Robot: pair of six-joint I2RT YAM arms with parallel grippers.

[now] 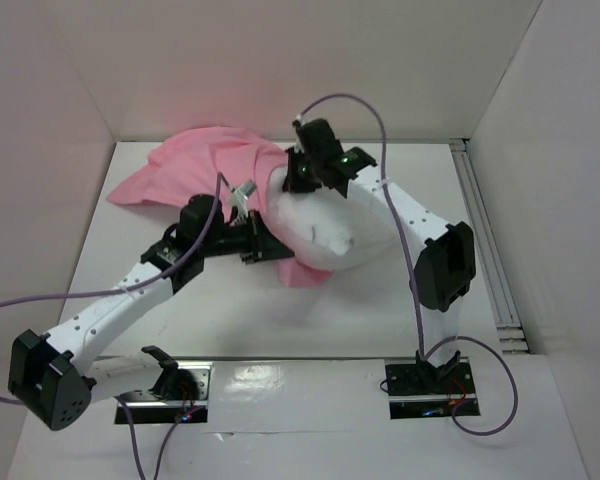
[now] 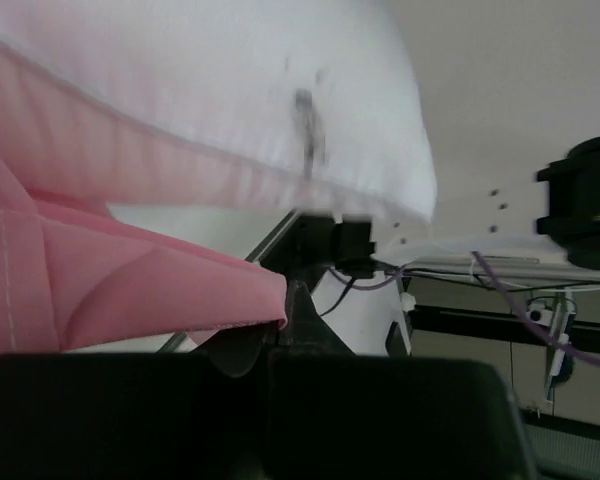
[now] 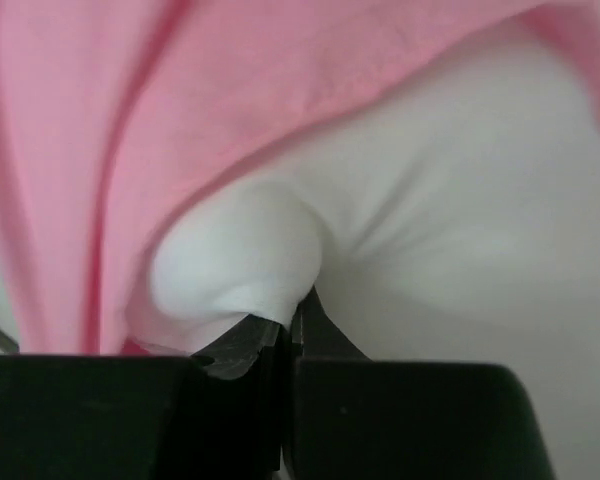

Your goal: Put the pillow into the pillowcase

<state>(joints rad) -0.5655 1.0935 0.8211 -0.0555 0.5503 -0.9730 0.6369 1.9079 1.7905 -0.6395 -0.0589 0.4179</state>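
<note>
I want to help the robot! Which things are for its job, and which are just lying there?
For the job:
plump white fabric pillow
thin pink fabric pillowcase
left gripper, pinching the pillowcase
right gripper, pinching the pillow

Just there:
purple cables
metal rail on the right

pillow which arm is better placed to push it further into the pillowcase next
Probably right: right end effector is shut on a pinch of the pillow by the pillowcase opening; left end effector only holds its pink edge.
</note>
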